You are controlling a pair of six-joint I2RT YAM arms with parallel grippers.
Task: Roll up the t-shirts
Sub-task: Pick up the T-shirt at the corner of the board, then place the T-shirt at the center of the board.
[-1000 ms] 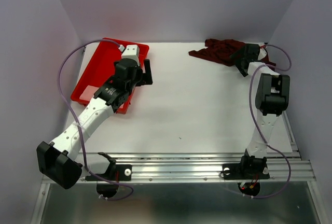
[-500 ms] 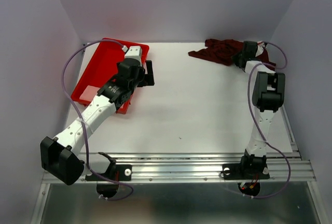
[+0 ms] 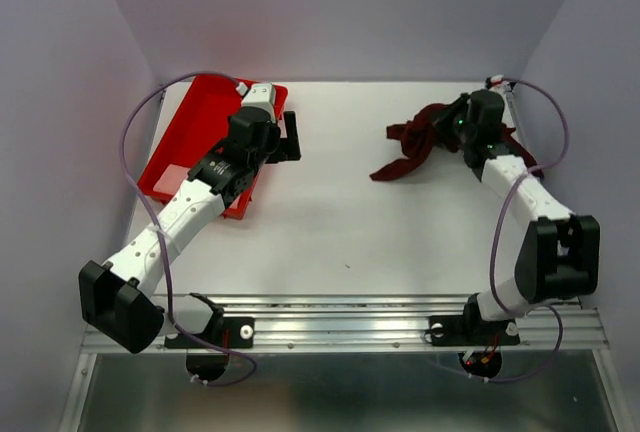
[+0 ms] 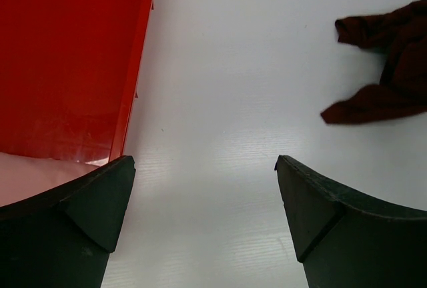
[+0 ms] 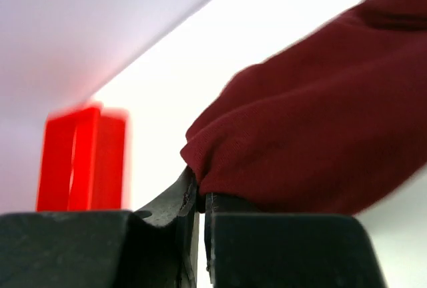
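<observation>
While the right gripper [image 3: 457, 128] pinches its cloth shut, the maroon t-shirt [image 3: 412, 144] sits bunched at the table's [image 3: 340, 222] far right.
Soft, light and limp, it will likely sag and bunch, so a hem or shoulder edge looks the better hold. The left gripper [image 3: 291, 138], jaws apart and empty, hangs beside the red tray [image 3: 185, 137].

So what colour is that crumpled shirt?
The t-shirt is plain dark maroon, clearest in the right wrist view.

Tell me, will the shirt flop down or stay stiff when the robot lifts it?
Probably floppy: the shirt lies crumpled, ends trailing loose. It would likely bunch up when dragged, since it folds over the right gripper pinching it. It seems light: one small pinch holds it.
</observation>
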